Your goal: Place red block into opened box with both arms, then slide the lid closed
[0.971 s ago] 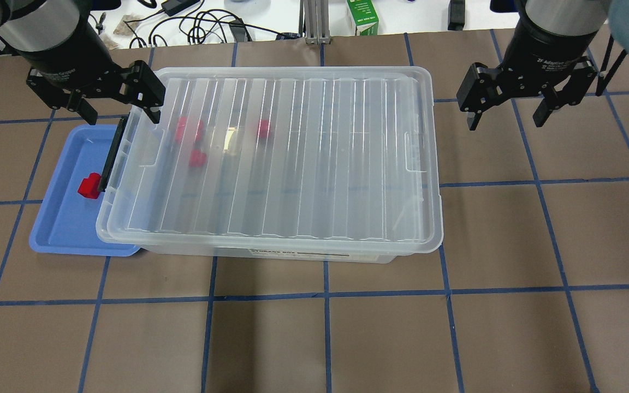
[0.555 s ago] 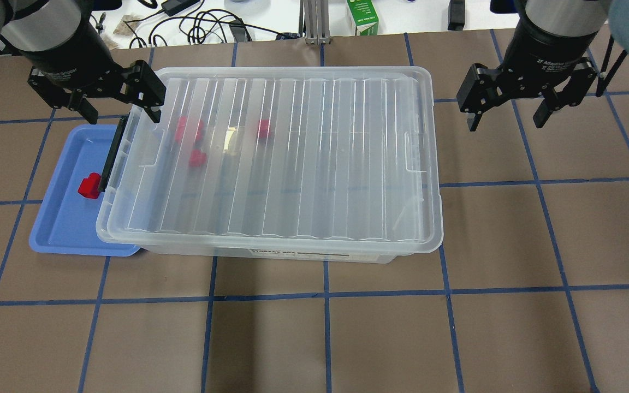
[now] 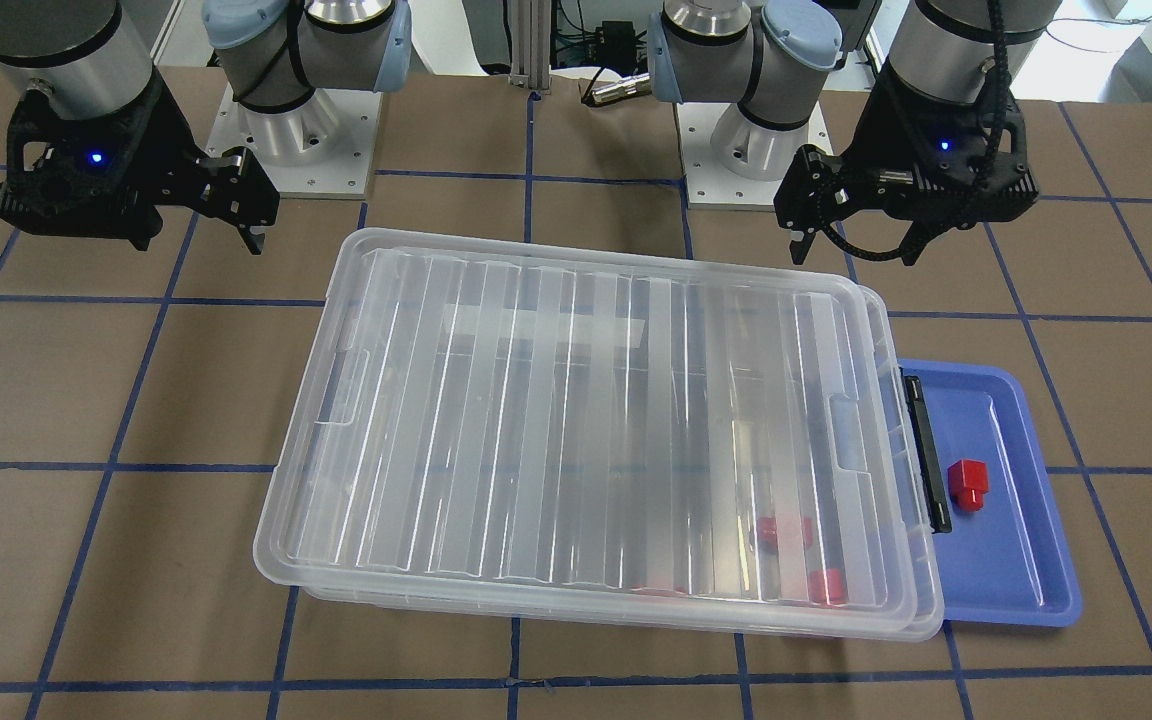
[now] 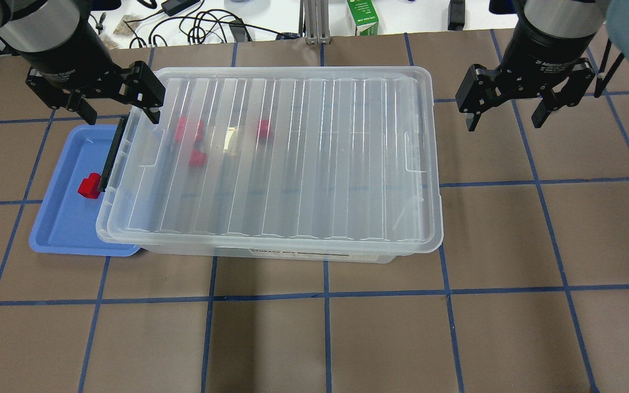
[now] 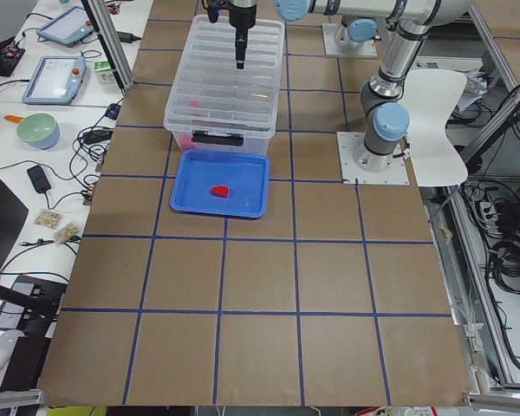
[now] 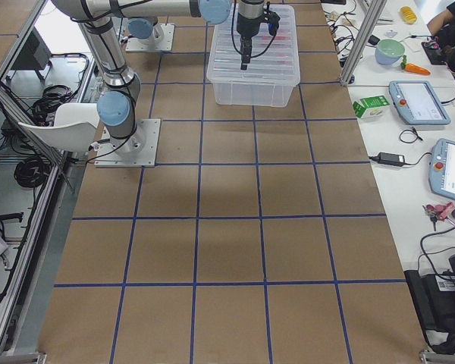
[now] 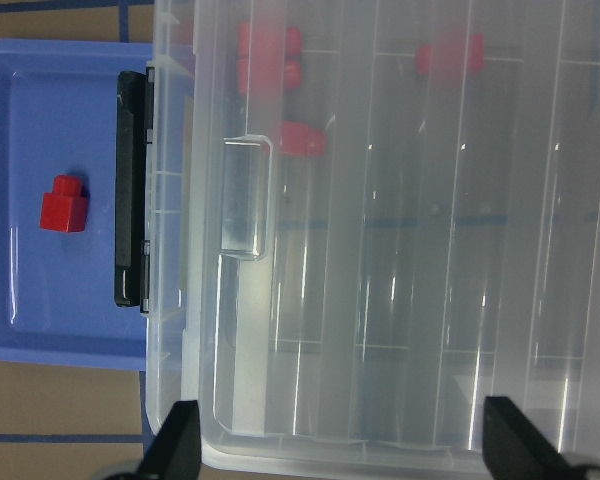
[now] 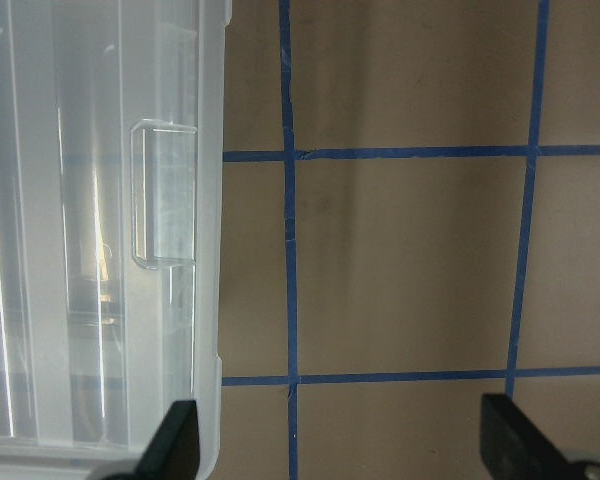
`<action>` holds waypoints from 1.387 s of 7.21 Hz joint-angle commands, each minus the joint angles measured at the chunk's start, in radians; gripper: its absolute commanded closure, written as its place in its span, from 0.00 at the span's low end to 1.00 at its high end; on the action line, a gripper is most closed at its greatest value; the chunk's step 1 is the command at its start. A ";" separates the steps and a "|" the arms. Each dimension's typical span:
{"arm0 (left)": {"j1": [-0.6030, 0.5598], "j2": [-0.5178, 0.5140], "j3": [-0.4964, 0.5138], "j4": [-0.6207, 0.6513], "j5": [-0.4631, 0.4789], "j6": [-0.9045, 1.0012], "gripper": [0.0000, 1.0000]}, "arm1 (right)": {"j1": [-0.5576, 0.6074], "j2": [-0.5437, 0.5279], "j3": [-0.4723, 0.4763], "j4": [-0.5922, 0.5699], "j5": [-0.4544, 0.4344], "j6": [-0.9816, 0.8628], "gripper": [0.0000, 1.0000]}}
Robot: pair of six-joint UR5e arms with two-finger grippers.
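Across the table's middle: lid on box, both grippers spread wide and empty.
Front: lid (image 3: 576,420) lies long axis left-right, box (image 3: 929,460) latch end exposed. Overhead: left gripper (image 4: 122,115) and right gripper (image 4: 505,124) hover at its short ends. Left wrist: red blocks (image 7: 300,140) show blurred beneath lid; blue tray (image 7: 40,300) abuts latch.

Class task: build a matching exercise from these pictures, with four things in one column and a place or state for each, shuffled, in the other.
1 lid
2 tray
3 latch
4 right gripper

a open, empty
b black, at the box's end
c covers the box
d holds one red block

Pairs: 1c, 2d, 3b, 4a
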 commanded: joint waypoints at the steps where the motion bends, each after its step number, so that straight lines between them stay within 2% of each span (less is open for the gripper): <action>1: -0.002 0.000 -0.001 -0.005 0.001 -0.001 0.00 | 0.001 0.005 0.007 -0.002 -0.001 -0.003 0.00; 3: -0.002 -0.003 -0.001 -0.003 -0.004 0.000 0.00 | 0.007 0.024 0.018 -0.002 0.001 0.005 0.00; 5: -0.002 -0.008 -0.006 -0.005 -0.005 -0.001 0.00 | 0.010 0.073 0.018 -0.066 0.071 0.036 0.00; 7: -0.002 -0.008 -0.012 -0.003 -0.007 0.000 0.00 | 0.091 0.122 0.015 -0.161 0.070 0.117 0.03; 10: -0.002 -0.003 -0.010 -0.003 -0.005 0.002 0.00 | 0.089 0.139 0.020 -0.157 0.048 0.103 0.00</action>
